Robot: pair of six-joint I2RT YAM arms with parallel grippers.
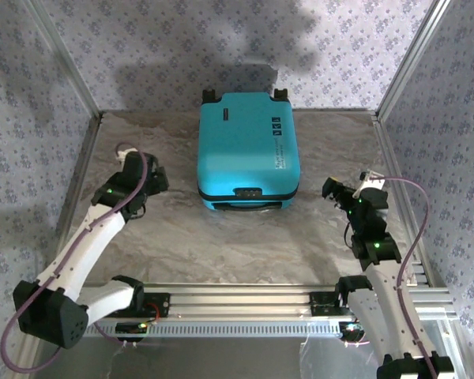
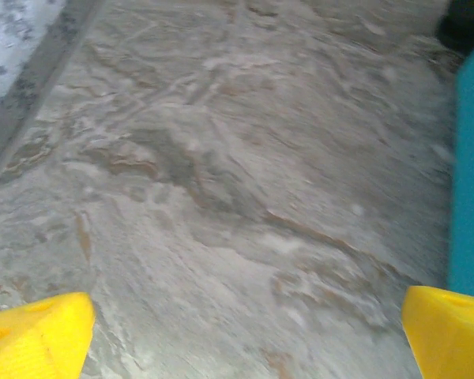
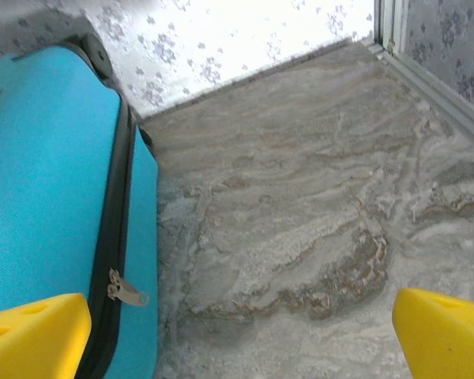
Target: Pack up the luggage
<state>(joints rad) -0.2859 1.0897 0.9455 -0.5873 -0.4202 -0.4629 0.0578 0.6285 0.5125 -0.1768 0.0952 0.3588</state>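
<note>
The closed turquoise luggage (image 1: 248,150) lies flat, the left gripper (image 1: 154,179) near its left flank and the right gripper (image 1: 334,190) near its right, both spread wide, holding nothing.

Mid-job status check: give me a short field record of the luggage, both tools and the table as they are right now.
luggage: turquoise suitcase, lying flat, shells shut, centre to far part of the table
wheels: black, at the far end
handle: black, on the near edge
zipper pull: hanging from the black side seam
left tool: open, holding nothing, left of the luggage, not touching it
right tool: open, holding nothing, right of the luggage, not touching it
table: marbled grey top
</note>
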